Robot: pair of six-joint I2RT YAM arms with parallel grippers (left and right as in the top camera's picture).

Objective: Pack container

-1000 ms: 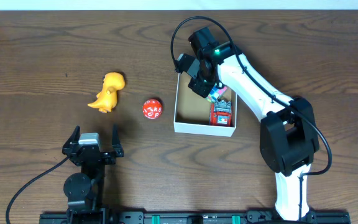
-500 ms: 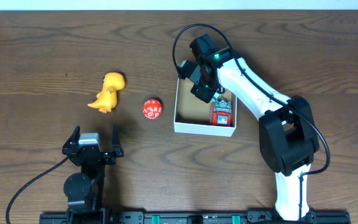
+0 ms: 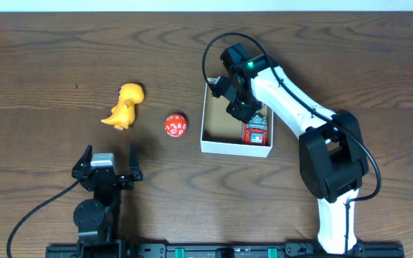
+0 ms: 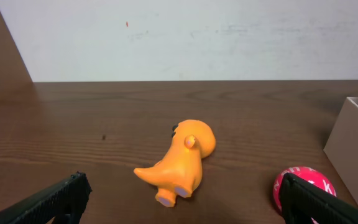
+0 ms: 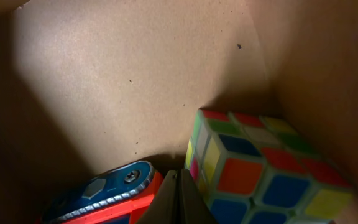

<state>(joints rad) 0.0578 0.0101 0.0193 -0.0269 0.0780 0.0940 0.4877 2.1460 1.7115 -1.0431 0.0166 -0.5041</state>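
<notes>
Two hands are mine, and they stand in opposite states. My right gripper (image 3: 241, 111) is closed completely. In the right wrist view its two fingers (image 5: 169, 199) lie pressed together at the lower edge of the frame, and nothing is between them. This hand is lowered inside the container (image 3: 235, 149), a square box with white walls and brown cardboard inside, which stands a little right of the centre in the overhead view.

In the right wrist view the cardboard floor fills the upper part of the frame. Just beside my closed fingertips, at the lower right, a colour cube (image 5: 253, 165) sits in a corner of the box. At the lower left lies a red toy (image 5: 114, 190) with a blue part. Whether my fingertips touch either of them I cannot tell. From above, the red toy shows near the lower right corner of the box.

My left gripper (image 3: 109, 153) is at the lower left of the overhead frame, opened wide and holding nothing. Above it in that frame, on the wooden table (image 3: 49, 64), are an orange dinosaur (image 3: 124, 106) and a red ball (image 3: 176, 125) with white marks. The ball lies between the dinosaur and the container, apart from both. In the left wrist view one wall of the container shows at the right edge.
</notes>
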